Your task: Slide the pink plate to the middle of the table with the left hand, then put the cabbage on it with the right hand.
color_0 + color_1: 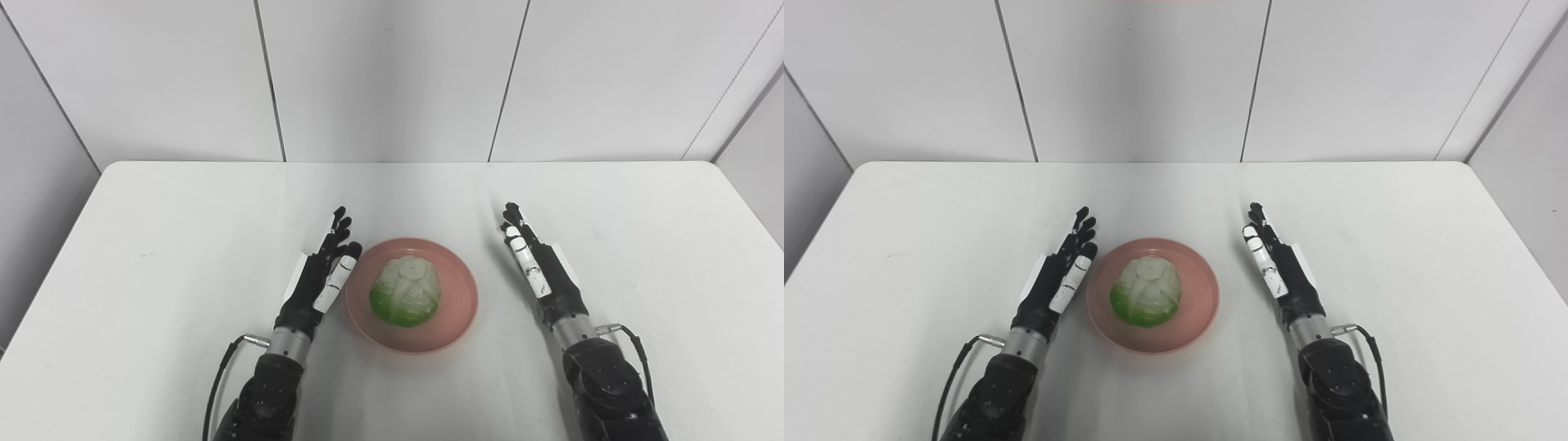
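Fingers (pixel 335 236) of the left hand (pixel 318 275) are stretched out straight and a little apart, holding nothing, and those of the right hand (pixel 539 269) are likewise extended and empty, so both hands lie open with their fingertips pointing toward the far wall. No brand, label or writing can be read on anything in either view; the white patches on the black hands are plain. One container is present: the pink plate (pixel 456 306), a shallow round dish with a raised rim, sitting near the middle of the white table (pixel 153 245) and somewhat toward the robot's side. On it rests the cabbage (pixel 405 291), roughly centred in the plate's well, pale whitish on top and bright green along its near lower side, with ribbed leaf folds showing. The left hand lies just beside the plate's left rim, its thumb side very close to the edge; whether it touches the rim cannot be told. The right hand lies apart from the plate on its right, with bare table between them. Both forearms enter from the bottom edge, each with a thin cable (pixel 215 386) looping near the wrist. Behind the table stand pale wall panels (pixel 392 79) divided by dark seams.
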Available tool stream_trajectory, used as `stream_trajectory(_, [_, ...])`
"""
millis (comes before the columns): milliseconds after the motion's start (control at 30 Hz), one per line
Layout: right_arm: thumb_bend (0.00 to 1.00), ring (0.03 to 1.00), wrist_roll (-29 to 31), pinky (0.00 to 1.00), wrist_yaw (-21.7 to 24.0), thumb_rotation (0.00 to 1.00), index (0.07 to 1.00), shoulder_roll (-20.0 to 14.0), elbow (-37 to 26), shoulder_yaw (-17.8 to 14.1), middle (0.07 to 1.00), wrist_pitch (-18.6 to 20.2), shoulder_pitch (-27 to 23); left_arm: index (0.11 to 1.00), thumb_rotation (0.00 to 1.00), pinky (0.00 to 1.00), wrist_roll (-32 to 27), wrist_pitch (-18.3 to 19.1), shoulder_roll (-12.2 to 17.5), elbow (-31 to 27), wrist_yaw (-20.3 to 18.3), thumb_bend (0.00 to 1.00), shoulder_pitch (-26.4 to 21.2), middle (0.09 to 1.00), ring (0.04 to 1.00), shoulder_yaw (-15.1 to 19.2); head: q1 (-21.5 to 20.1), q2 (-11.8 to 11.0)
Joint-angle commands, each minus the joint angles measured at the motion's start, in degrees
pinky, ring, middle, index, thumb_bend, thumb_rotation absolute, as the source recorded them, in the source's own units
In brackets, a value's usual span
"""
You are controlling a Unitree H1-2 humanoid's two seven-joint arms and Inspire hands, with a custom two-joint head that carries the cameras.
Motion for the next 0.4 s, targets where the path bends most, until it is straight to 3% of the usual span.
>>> stream_trajectory(0, [0.37, 0.958, 0.0, 0.95, 0.7, 1.0, 0.973, 0.1, 0.2, 0.9, 0.973, -0.5, -0.1, 0.987, 1.0, 0.93, 0.4, 0.0, 0.2, 1.8, 0.7, 0.7, 0.5, 0.975, 0.96, 0.2, 0.1, 0.1])
stream_trajectory(367, [0.36, 0.962, 1.0, 0.96, 1.0, 1.0, 0.973, 0.1, -0.8, 1.2, 0.975, 0.6, 0.2, 0.99, 1.0, 0.94, -0.2, 0.1, 0.0, 1.7, 0.2, 0.71, 0.8, 0.979, 0.963, 0.6, 0.0, 0.1])
